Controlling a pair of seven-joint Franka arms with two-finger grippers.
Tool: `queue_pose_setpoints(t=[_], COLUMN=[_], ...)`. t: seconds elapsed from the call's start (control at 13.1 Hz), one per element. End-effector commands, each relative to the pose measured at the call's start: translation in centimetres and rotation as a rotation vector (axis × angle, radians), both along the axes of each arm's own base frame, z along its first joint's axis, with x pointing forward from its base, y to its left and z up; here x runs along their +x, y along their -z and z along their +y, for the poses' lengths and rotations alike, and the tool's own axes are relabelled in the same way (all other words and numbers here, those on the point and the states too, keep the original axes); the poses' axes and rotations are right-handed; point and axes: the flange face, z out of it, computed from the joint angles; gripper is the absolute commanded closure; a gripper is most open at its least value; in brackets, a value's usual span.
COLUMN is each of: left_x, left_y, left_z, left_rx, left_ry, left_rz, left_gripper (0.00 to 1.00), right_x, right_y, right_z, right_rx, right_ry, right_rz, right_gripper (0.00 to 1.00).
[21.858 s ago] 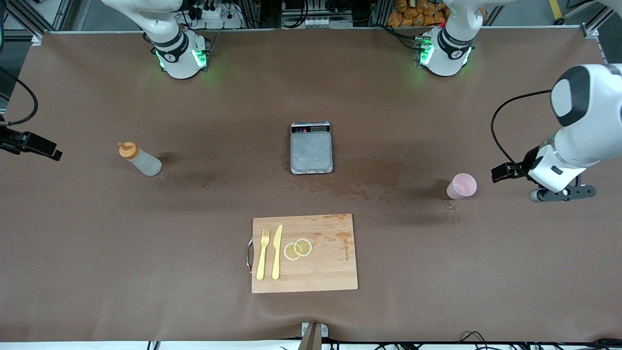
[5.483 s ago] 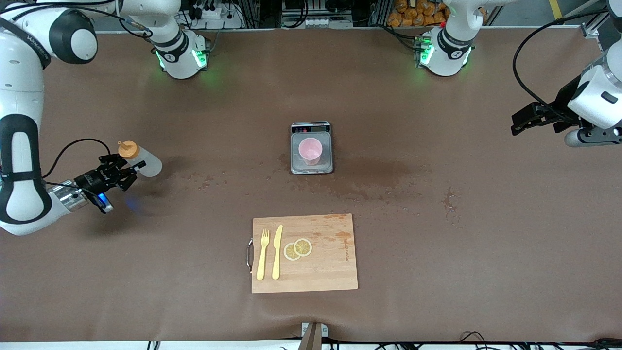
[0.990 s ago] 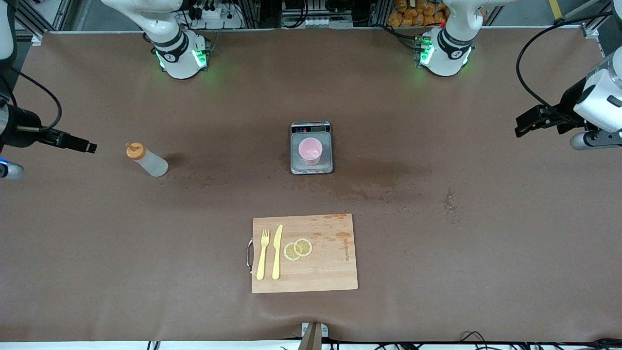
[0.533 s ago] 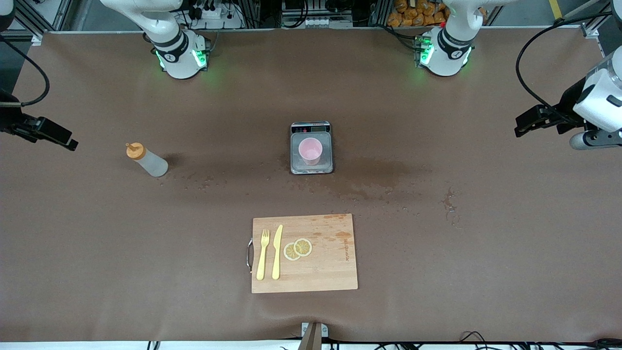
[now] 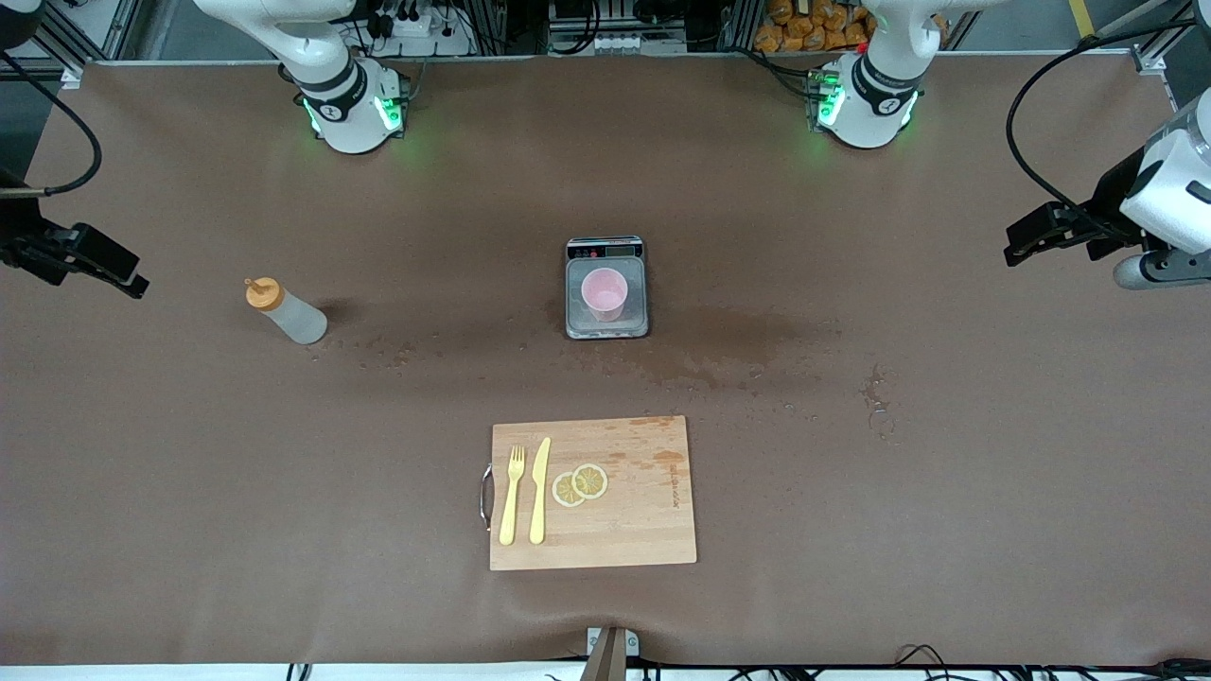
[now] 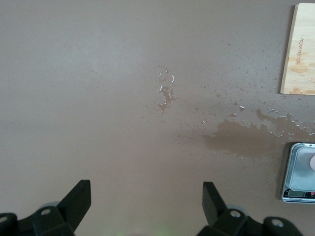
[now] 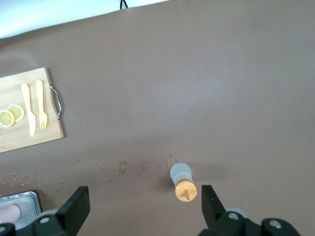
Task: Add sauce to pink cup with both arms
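Flanking table [image 5: 189, 492] ends: open claws

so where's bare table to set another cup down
Bare cloth lies between the sauce bottle and the scale, and between the scale and the left gripper. Toward the front camera, both sides of the cutting board are bare. The scale is taken by the pink cup.

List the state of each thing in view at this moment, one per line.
Sauce bottle: upright on the table, capped, not held.
Pink cup: upright on the scale.
Fork and knife: flat on the cutting board.
Left gripper: open, empty.
Right gripper: open, empty, above the bottle.
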Motion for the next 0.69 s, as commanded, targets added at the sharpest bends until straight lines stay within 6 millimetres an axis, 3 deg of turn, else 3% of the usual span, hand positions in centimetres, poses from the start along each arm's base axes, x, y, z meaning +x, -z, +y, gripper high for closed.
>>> queue_pose_setpoints(t=[0.0,0.61], left_x=[-0.3,-0.6], left_y=[-1.7,-2.9], left_z=[0.0,0.5], left_rx=[-0.008,0.002], left_ry=[0.005,-0.006], left_rz=[-0.022,-0.003], left_gripper=[0.0,0.0], right_x=[0.0,0.0], right_y=[-1.1,-0.7], right_z=[0.1,0.7], right_rx=[-0.03,-0.053], right_ry=[-0.011,-0.025], right_rz=[-0.018,-0.005], right_gripper=[0.0,0.0])
